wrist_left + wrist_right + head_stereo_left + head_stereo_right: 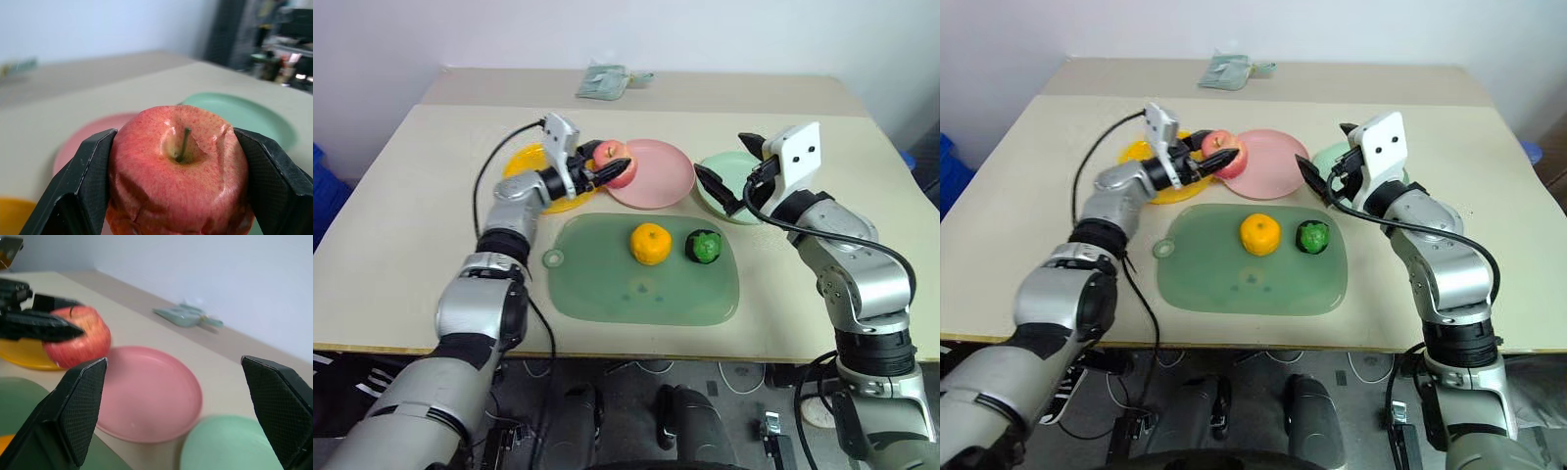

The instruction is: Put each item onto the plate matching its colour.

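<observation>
Left eye view: left gripper [610, 172] is clamped on the pink-red apple [614, 162], holding it above the table [401, 225], over the left edge of the pink plate [656, 173], w/ the yellow plate [527, 162] just beside it on the left. Right gripper [732, 168] has its jaws wide apart w/ nothing between them, hovering over the mint green plate [729, 196]. The three plates sit in a row, touching or nearly so. In front of them lies the green mat [641, 284]; the orange [650, 244] and the dark green fruit [705, 246] rest on it near its back edge, side by side but apart. A folded pale green packet [604, 80] lies at the far side of the table.

Right eye view: same layout; apple sits between yellow and pink plates, off the surface. Orange and green fruit on the mat.

Left wrist view: apple fills the space between both fingers [83, 186], stem facing the camera, skin dented where pressed. Pink and mint plates lie behind it.

Right wrist view: the two fingers [78, 411] stand far apart, empty. Btwn them the pink plate lies bare; the left gripper w/ the apple is at its left rim.
</observation>
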